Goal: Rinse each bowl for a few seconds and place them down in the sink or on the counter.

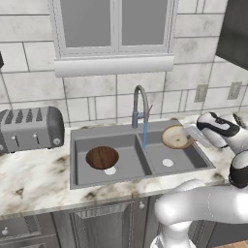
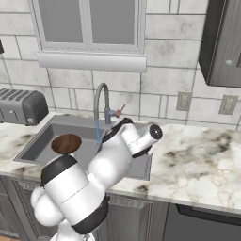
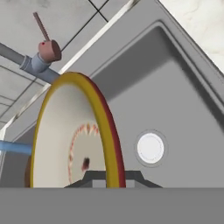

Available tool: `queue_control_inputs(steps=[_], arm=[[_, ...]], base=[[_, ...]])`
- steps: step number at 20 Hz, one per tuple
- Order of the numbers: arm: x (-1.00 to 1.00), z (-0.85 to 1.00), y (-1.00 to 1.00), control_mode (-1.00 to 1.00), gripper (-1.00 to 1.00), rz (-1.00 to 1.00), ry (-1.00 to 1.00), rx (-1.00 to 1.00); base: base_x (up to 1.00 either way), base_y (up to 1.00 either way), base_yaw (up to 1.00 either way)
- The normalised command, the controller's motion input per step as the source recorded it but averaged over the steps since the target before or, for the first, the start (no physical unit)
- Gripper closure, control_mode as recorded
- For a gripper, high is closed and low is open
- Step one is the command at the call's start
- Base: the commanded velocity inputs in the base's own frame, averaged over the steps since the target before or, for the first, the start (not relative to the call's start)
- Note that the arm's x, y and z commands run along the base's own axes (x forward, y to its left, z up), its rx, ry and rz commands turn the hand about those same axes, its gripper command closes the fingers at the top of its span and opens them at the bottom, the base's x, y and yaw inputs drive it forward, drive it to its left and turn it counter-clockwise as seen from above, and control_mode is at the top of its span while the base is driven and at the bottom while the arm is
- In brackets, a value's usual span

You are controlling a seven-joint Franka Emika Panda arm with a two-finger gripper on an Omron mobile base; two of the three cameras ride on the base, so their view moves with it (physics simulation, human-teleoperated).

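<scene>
Marble-look counter (image 1: pixel 34 179) carries the grey double sink (image 1: pixel 97 138); all places below are given relative to that sink. The tap (image 1: pixel 139 104) rises behind the divider between the basins, and a thin blue stream falls from its spout toward the divider.

The dark bowl (image 1: pixel 102 157) rests upright in the left basin, just above that basin's white drain. It reads as wood: stiff, probably light, not fragile. Its wall is shallow, so judge the rim the only practical place to grip, with one finger inside and one outside.

The pale bowl (image 1: pixel 176 136) is over the back of the right basin, clear of the floor and tilted, just beside the stream. The hand (image 1: pixel 193 134) is closed on its rim at the side away from the tap; the hand view shows the rim running edge-on between the fingertips. This bowl looks rigid, smooth and thin-walled. Once wet, it is likely to be slippery, and a pinch on one side of the rim leaves it free to pivot. Set-down should be low and gentle in case it is ceramic.
</scene>
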Motion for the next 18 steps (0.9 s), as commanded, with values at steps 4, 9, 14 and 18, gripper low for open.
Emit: queue_control_inputs(steps=[4, 9, 14, 18], arm=[[0.09, 0.00, 0.40, -1.00, 1.00, 0.01, 0.00, 0.00], [0.19, -0.03, 0.34, -1.00, 1.00, 0.01, 0.01, 0.00], [0.23, -0.07, 0.32, -1.00, 1.00, 0.02, 0.02, 0.02], [0.22, -0.08, 0.27, -1.00, 1.00, 0.02, 0.01, 0.02]], base=[[0.00, 0.00, 0.00], [0.00, 0.00, 0.00], [0.00, 0.00, 0.00], [0.00, 0.00, 0.00]])
